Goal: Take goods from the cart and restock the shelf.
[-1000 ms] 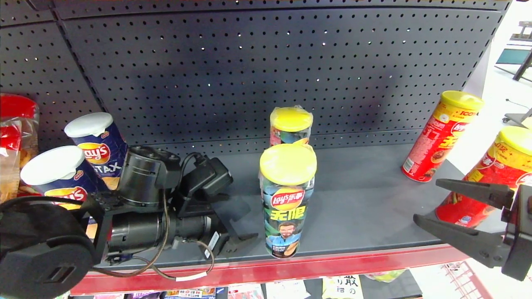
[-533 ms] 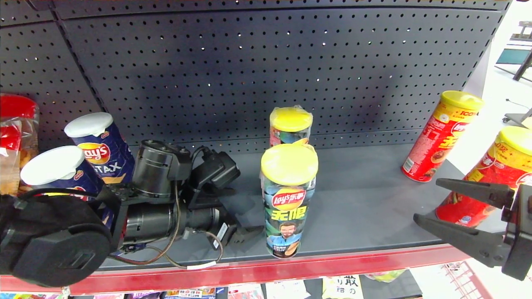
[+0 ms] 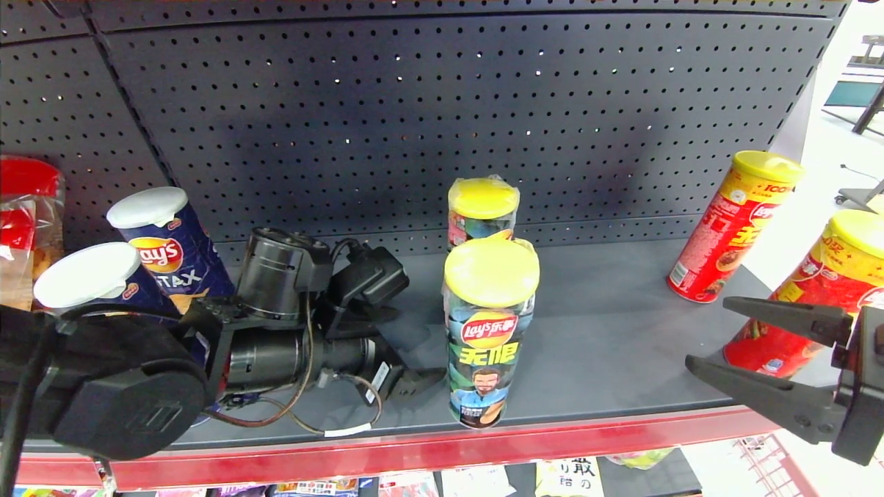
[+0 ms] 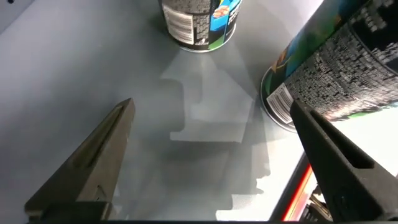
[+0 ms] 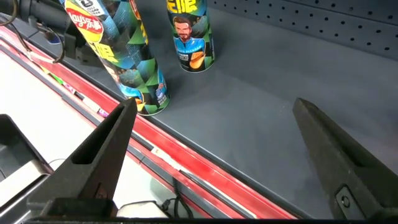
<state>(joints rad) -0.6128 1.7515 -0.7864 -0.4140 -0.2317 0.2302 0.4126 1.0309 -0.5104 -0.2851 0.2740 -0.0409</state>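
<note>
Two green chip cans with yellow lids stand mid-shelf, the front can (image 3: 489,331) near the red edge and the back can (image 3: 482,207) by the pegboard. My left gripper (image 3: 414,369) lies low on the grey shelf (image 3: 608,331), just left of the front can. It is open and empty. In the left wrist view one of its fingers (image 4: 329,155) rests at the base of the front can (image 4: 348,68), with the back can (image 4: 199,22) farther off. My right gripper (image 3: 708,333) hangs open and empty in front of the shelf's right end, and its view shows the front can (image 5: 121,56) and back can (image 5: 191,34).
Two red cans with yellow lids (image 3: 732,224) (image 3: 822,304) stand at the shelf's right end. Two blue cans with white lids (image 3: 166,241) (image 3: 90,283) stand at the left, behind my left arm. A red lip (image 3: 483,445) runs along the front; bare shelf lies between the green and red cans.
My left arm has slid to the right along the shelf, and the front green can has shifted a little to the right with it. The right gripper has stayed still.
</note>
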